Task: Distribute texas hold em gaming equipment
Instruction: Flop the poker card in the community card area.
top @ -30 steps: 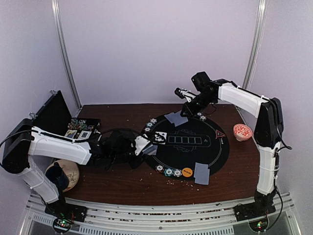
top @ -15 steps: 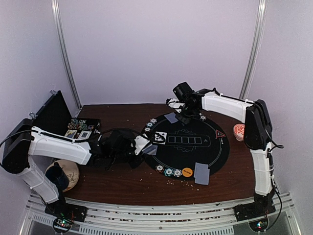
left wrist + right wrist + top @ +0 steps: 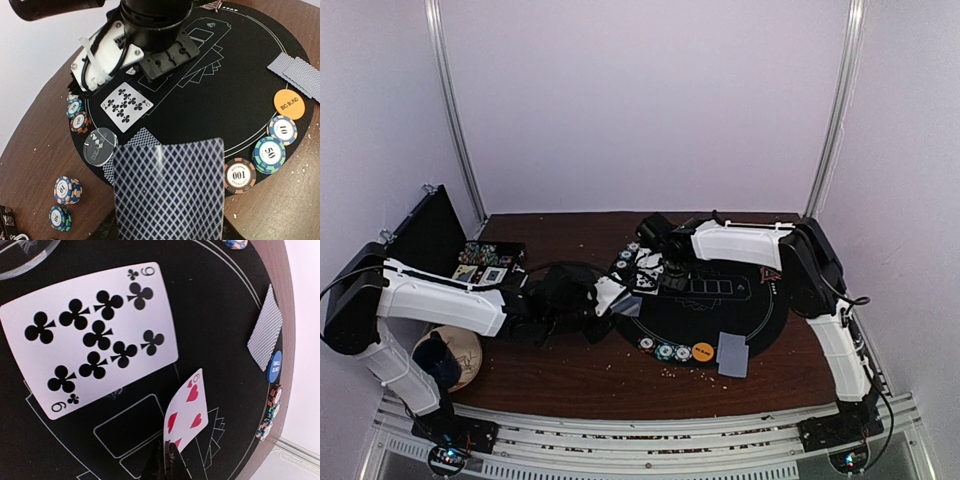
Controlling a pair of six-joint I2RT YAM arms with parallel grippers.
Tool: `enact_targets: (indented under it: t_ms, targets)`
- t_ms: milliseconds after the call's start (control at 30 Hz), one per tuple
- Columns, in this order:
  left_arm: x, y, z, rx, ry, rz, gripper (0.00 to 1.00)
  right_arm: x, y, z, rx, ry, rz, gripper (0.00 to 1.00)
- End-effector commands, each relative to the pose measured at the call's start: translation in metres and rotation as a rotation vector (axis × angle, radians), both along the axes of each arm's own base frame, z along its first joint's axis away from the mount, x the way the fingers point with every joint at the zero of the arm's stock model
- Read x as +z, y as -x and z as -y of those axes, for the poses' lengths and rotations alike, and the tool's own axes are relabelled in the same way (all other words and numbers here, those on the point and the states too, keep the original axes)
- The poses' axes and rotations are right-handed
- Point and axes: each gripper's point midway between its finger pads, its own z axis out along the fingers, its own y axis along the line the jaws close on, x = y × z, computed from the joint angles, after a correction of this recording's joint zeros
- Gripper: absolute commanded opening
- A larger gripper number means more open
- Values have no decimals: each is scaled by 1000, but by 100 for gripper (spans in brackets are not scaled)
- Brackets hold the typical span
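Note:
My left gripper [image 3: 611, 298] hovers at the black mat's [image 3: 760, 318] left edge, shut on a stack of blue-backed playing cards [image 3: 169, 192] that hides its fingers. My right gripper [image 3: 168, 456] is shut on the corner of a face-up red hearts card [image 3: 186, 411], held above the outlined card boxes. A nine of clubs [image 3: 95, 337] lies face up on the mat beside it. Striped chips [image 3: 239, 175] and an orange disc [image 3: 289, 104] line the near rim. A blue disc [image 3: 274, 366] sits next to face-down cards [image 3: 265, 330].
A clear dealer disc [image 3: 100, 146] rests at the mat's left edge, with chip stacks [image 3: 67, 190] on the wood beside it. An open black case [image 3: 485, 262] with chips stands far left, and a wooden bowl [image 3: 455, 352] lies near the left arm's base.
The right arm has swung left from the mat's far side to above its left part, beside the nine of clubs, still carrying its card. The left arm has not moved.

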Motion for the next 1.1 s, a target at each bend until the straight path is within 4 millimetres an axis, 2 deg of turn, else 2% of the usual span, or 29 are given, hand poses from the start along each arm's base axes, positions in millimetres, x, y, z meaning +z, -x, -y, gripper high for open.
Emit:
enact_targets:
  t_ms: [0,533,867,1067]
  targets:
    - [28,-4,8,5,85,55,19,-13,9,-9,28,-4,-58,0]
    - [26,-4,8,5,81,51,19,-23,33,-28,87,-43,-143,3]
    - [26,-4,8,3,80,50,19,-23,36,-34,98,-40,-134,3]
    - [25,-4,9,2,77,49,19,-27,38,-32,99,-25,-143,18]
